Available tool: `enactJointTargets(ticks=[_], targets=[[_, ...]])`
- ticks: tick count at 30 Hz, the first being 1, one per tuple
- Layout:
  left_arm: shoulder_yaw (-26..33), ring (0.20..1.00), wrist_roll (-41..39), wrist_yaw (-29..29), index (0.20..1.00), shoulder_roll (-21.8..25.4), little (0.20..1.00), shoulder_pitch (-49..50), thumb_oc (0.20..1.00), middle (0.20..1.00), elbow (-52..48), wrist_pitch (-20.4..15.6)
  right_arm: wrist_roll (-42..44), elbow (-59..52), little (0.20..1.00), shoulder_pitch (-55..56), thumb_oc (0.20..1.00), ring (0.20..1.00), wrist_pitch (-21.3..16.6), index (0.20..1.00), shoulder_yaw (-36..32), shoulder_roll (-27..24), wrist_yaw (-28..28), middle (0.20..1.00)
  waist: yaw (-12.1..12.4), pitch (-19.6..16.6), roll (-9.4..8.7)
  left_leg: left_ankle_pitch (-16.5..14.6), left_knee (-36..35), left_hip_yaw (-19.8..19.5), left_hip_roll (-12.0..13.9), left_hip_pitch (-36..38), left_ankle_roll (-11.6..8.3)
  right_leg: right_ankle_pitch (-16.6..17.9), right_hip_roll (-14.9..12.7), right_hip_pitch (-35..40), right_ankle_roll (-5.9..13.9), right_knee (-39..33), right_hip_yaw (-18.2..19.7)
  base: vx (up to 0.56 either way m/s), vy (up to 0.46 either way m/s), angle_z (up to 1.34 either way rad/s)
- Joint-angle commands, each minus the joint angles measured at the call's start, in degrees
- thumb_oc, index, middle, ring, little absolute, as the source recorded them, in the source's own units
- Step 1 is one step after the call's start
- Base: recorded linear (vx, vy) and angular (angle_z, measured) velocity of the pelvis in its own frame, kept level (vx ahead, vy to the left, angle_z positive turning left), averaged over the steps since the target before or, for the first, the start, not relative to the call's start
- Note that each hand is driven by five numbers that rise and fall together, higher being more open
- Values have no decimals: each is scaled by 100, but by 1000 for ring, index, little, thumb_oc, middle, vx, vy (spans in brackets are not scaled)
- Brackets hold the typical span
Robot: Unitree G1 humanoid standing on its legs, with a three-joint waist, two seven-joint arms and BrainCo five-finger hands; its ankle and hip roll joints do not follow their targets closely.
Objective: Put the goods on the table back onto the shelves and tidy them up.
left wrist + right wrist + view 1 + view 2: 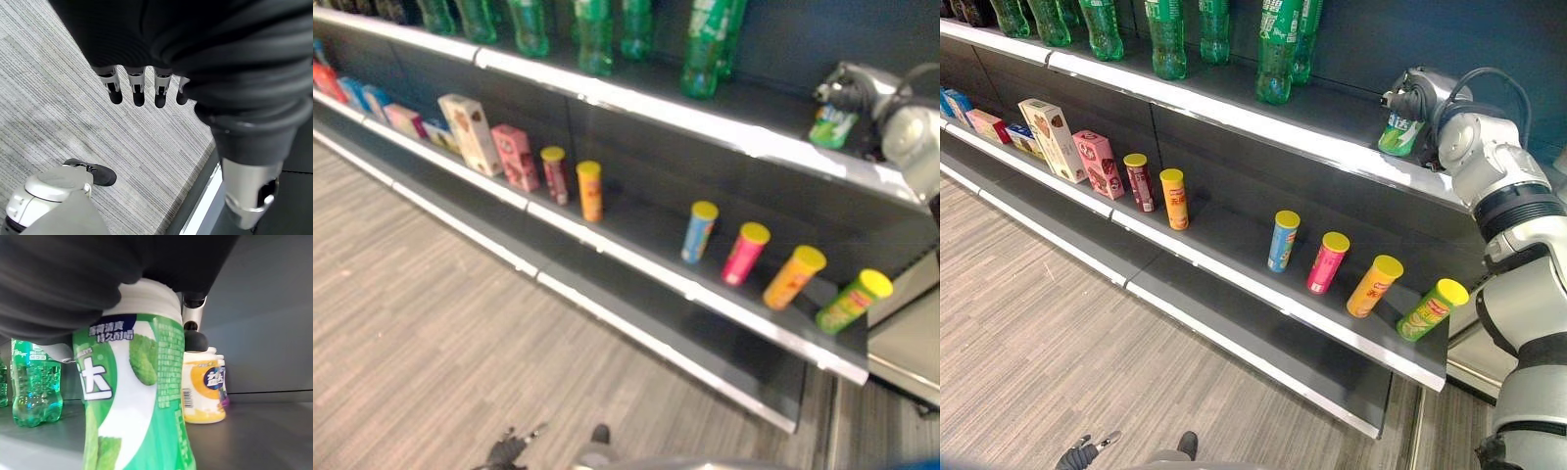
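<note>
A: Where was the jar [132, 396]?
B: Upright in the right hand [1417, 100], fingers curled round it, at the top shelf [1332, 147], a yellow jar [203, 389] just behind.
A: The left hand [139, 85]?
B: Fingers straight, hanging over the floor [58, 88].

This is a shop. Long dark shelves [1234, 250] with shiny silver edges run along a wall, like the racks in a food store. On the top shelf stands a row of green drink bottles [1167, 39], all alike. On the middle shelf sit snack boxes [1055, 139] side by side, and next to them tall round snack cans [1283, 240] with yellow lids, in blue, pink, orange and green. Many of the same things stand in lines, the way goods wait to be bought. The floor [1048, 323] is grey, with a wood-like pattern.
</note>
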Motion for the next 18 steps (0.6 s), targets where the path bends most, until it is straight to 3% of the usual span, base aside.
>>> enactJointTargets(ticks=[1,18], targets=[[-367,1000,-43,93,1000,84,1000,-349,1000,1000,54,-171,-163,236,1000,-536,1000,1000,10,1000,365,-248,-250,1000,243,131,-65,-657,37,256,281,367,-441,-107,-322,70,282,51,-127,0,0,0],[-304,1000,3,125,1000,94,1000,-352,1000,1000,114,-165,-423,75,1000,-640,1000,1000,41,1000,434,-297,-387,1000,160,134,-71,-700,37,302,274,421,-419,-103,-329,76,287,51,-82,0,0,0]])
